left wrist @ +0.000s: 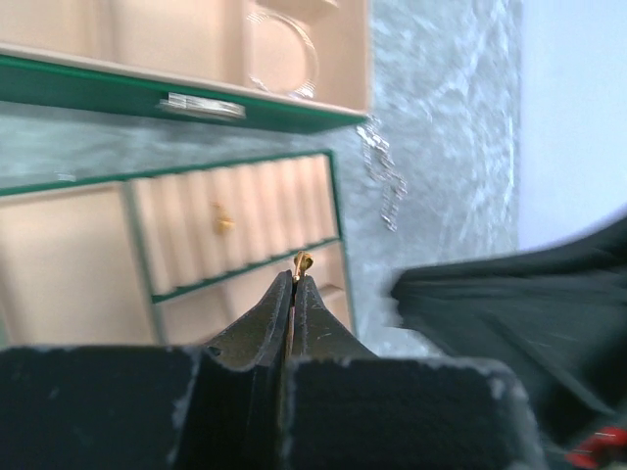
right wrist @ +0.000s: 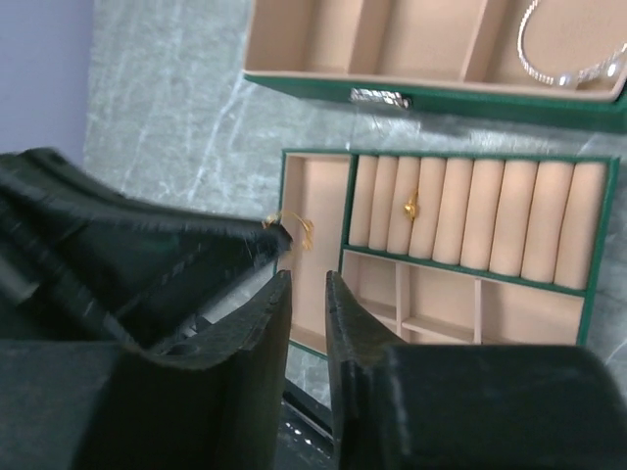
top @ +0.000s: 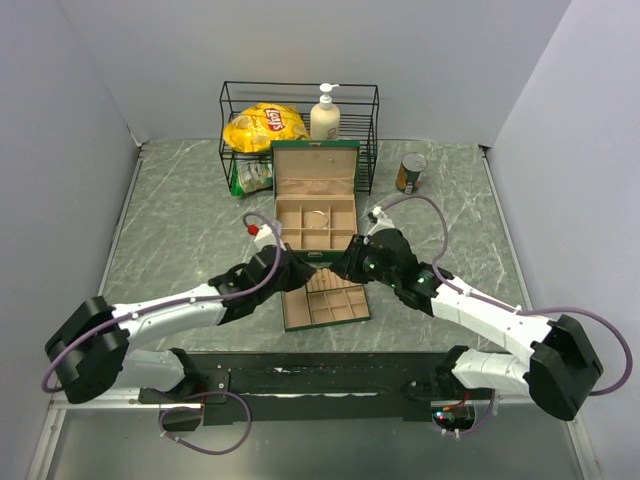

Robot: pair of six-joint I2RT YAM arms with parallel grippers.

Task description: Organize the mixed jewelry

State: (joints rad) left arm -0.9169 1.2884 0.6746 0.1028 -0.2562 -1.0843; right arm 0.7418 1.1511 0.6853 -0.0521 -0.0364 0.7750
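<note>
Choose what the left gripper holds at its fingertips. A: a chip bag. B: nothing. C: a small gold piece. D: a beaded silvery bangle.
C: the left wrist view shows the left gripper shut, a small gold piece pinched at its tips, while the silvery bangle lies in the green box.

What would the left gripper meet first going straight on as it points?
Probably the ring rolls of the tray, just beyond the left gripper, which is shut on a small gold piece; depth is unclear.
</note>
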